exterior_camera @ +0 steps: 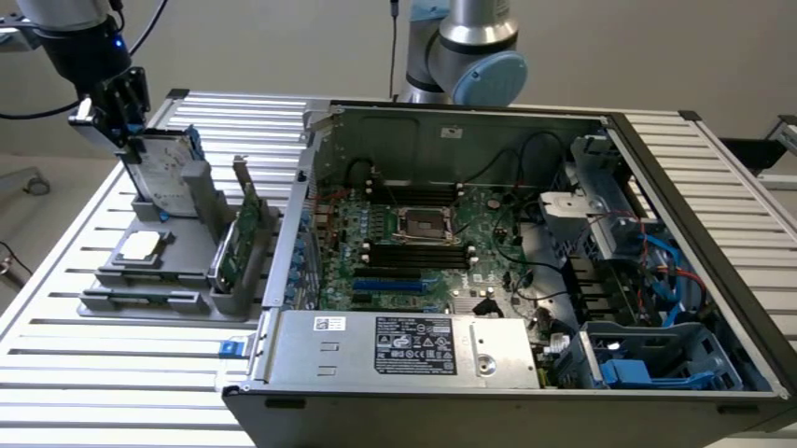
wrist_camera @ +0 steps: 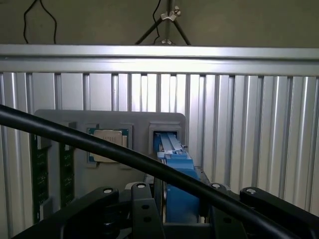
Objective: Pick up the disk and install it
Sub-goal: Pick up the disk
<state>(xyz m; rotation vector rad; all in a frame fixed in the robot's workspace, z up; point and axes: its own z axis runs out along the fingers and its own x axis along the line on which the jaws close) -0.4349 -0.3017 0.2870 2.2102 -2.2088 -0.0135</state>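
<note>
1. Disk (exterior_camera: 166, 173): upright in the end slot of the grey holder (exterior_camera: 237, 308).
2. Gripper (exterior_camera: 129, 138): jaws spread, straddling the disk above the holder, not clamped.
3. Wrist view adds: blue bracket (wrist_camera: 178, 206) between black fingers (wrist_camera: 144, 209), a cable (wrist_camera: 75, 137) crossing in front, chip (wrist_camera: 109, 144) flat on the holder.
4. Exterior view adds: open computer case (exterior_camera: 498, 373) beside the holder.

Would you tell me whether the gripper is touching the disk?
Cannot tell. In the wrist view the disk stands between the fingers of the gripper, but a cable crosses there, hiding any contact or gap.
</note>
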